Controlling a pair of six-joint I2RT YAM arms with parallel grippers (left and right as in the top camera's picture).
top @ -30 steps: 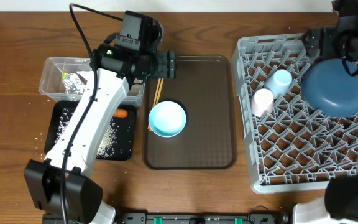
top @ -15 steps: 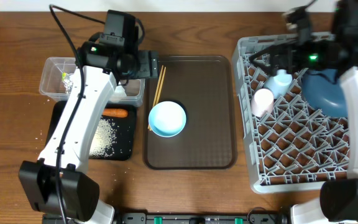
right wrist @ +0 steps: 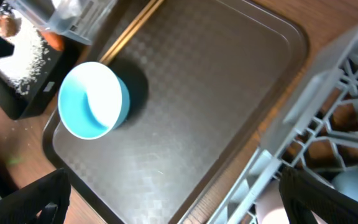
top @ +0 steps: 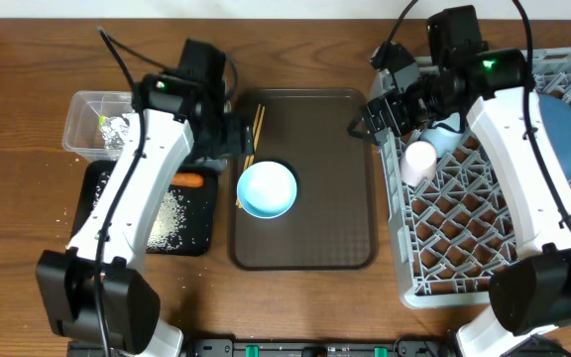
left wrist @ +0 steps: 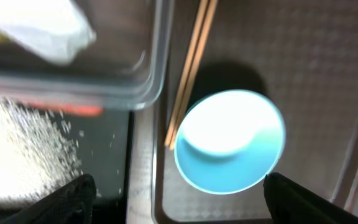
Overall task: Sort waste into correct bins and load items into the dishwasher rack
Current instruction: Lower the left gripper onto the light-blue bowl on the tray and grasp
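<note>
Overhead: light blue bowl [top: 267,188] is seen upright on the brown serving tray [top: 330,228], chopsticks [top: 255,125] laid just beside it on the same tray | left wrist: left claw [left wrist: 179,186] is held released, empty, above bowl and chopsticks | right wrist: right claw [right wrist: 176,199] is held released, empty, above the tray, dishwasher rack [right wrist: 347,68] at its side

Readable text, labels, brands, numbers, signs: none in any view. Yellow-green packet [top: 102,122], lying in the clear tub [top: 79,102]: too small and blurred to make out any print.
</note>
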